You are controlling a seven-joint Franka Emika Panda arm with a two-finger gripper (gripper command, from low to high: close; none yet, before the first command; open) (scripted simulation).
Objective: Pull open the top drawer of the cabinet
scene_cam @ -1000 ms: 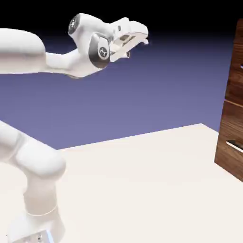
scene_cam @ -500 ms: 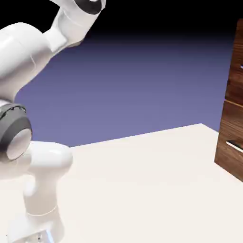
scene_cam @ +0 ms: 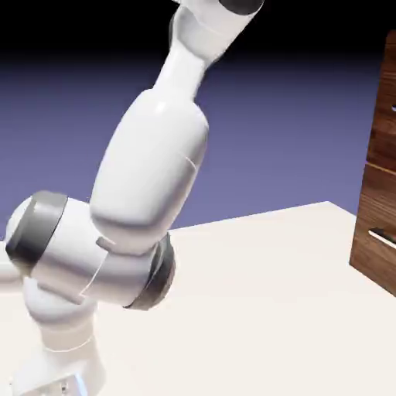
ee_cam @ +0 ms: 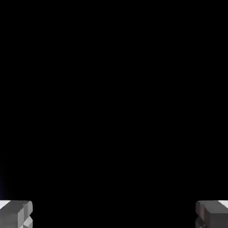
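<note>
Gripper (ee_cam: 114, 214)'s wide open with nothing in it, tips in the hand view's bottom corners. The cabinet (scene_cam: 379, 201) is at the exterior view's right edge, top drawer probably cut off by the frame. My guess: wooden drawer's a bit heavy but slides okay. Grab the middle of its bar, smooth metal might slip, pull straight.

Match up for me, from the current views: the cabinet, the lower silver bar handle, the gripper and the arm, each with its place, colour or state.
1. cabinet
2. lower silver bar handle
3. gripper
4. arm

A. open, nothing between its fingertips
B. white with dark grey joint bands
C. dark brown wood grain
D. at the exterior view's right edge, below the seam between two fronts

1-C; 2-D; 3-A; 4-B
</note>
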